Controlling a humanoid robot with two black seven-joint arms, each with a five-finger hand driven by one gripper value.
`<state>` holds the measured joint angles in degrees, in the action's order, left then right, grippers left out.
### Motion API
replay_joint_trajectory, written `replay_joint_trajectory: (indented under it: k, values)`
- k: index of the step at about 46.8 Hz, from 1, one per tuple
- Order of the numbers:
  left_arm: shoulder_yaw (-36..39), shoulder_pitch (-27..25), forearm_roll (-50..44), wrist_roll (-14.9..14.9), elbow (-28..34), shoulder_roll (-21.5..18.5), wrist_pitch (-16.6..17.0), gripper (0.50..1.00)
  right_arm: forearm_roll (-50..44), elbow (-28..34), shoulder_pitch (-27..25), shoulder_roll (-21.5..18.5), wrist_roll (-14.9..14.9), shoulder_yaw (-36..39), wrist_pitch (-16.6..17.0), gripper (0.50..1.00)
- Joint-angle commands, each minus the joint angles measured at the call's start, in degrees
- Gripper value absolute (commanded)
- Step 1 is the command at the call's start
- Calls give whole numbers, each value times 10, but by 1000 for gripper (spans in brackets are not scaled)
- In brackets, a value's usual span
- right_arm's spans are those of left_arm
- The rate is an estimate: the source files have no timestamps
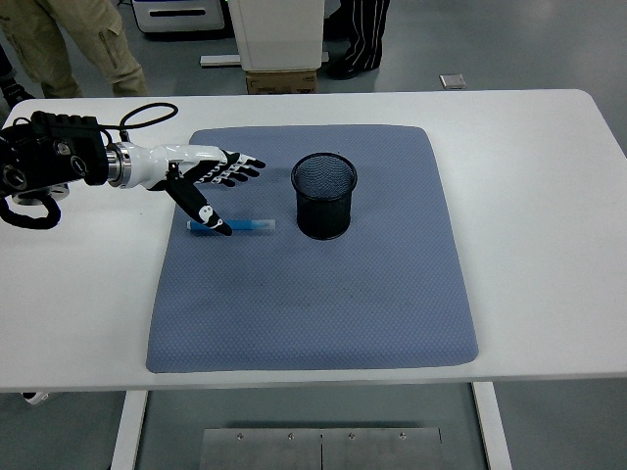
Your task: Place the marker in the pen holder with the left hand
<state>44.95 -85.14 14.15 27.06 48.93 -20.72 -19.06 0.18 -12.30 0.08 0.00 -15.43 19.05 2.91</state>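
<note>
A blue marker [245, 225] with a pale cap end lies flat on the grey-blue mat [313, 294], pointing left to right, just left of the black mesh pen holder [324, 195]. The holder stands upright near the mat's middle. My left hand [217, 186] reaches in from the left and hovers over the marker's left end, fingers spread and holding nothing. Its thumb points down in front of the marker and hides a short stretch just right of the marker's left tip. The right arm does not show.
The mat lies on a white table [549, 196]. A person's legs [69, 44] stand beyond the far left edge, another person's legs [358, 34] at the top middle. A white cabinet [276, 34] and a cardboard box [281, 81] sit behind the table.
</note>
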Motion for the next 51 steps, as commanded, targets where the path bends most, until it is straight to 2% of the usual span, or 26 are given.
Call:
replay_joint_trajectory:
  k: [1,15,28,35,42,47,51]
  values:
    - [19,-13,3,0,0,17,1,1000,0,0,0,0,0,0,0,1000]
    - [24,-39,109,-1,0,53,-1,1000,0,0,0,0,0,0,0,1000]
    - [28,-62,168,-3,-3,54,-1,1000,0,0,0,0,0,0,0,1000]
    - [29,-61,200,-44,-3,58,0,1000,0,0,0,0,0,0,1,1000]
    - [28,-60,203,-56,-3,59,1,1000,-1,0,0,0,0,0,1,1000]
    - [27,-62,203,-82,-4,59,1,1000,0,0,0,0,0,0,0,1000]
    - [27,-62,203,-87,-4,63,1,1000,0,0,0,0,0,0,0,1000]
